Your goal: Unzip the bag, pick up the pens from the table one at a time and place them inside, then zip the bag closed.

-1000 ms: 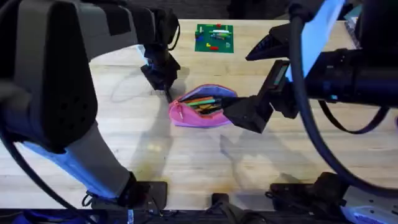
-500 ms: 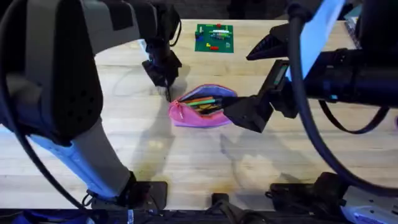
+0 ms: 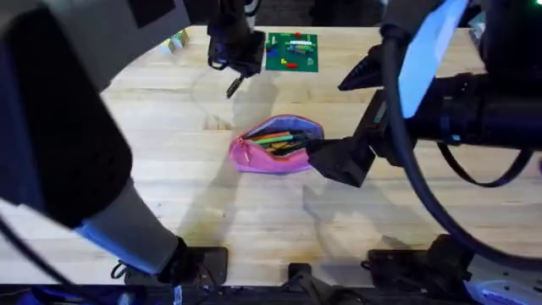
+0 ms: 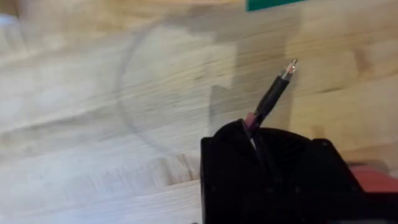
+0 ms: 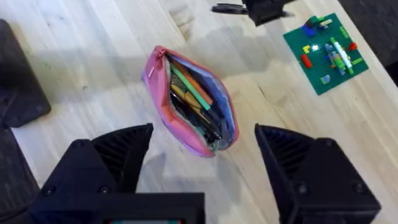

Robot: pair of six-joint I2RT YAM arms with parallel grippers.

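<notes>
Two arms work over a light wooden worktop (image 3: 254, 212) built of plank strips with visible grain and joint lines. The surface is well lit, and soft shadows of the arms fall across it.

The pink bag (image 3: 275, 144) lies near the middle of the worktop, unzipped, with its mouth spread wide. Several pens and pencils rest lengthwise inside it, among them a green pen (image 5: 189, 87) and orange and dark ones against the purple lining. In the right wrist view the bag (image 5: 193, 106) lies at a diagonal, its zipper end toward the far side.

The left claw (image 3: 235, 78) is raised above the far part of the worktop, just left of a flat green board (image 3: 292, 51) carrying small coloured bricks. Its fingers are closed on a thin black pen (image 4: 273, 93), whose metal tip projects past the fingers at a slant, clear of the wood.

The right claw (image 5: 202, 155) hangs just beside the right end of the bag with its two black fingers spread wide apart and nothing between them.

A small yellowish item (image 3: 176, 39) sits at the far left edge of the worktop; its nature cannot be determined. Beyond the far edge the room is dark.
</notes>
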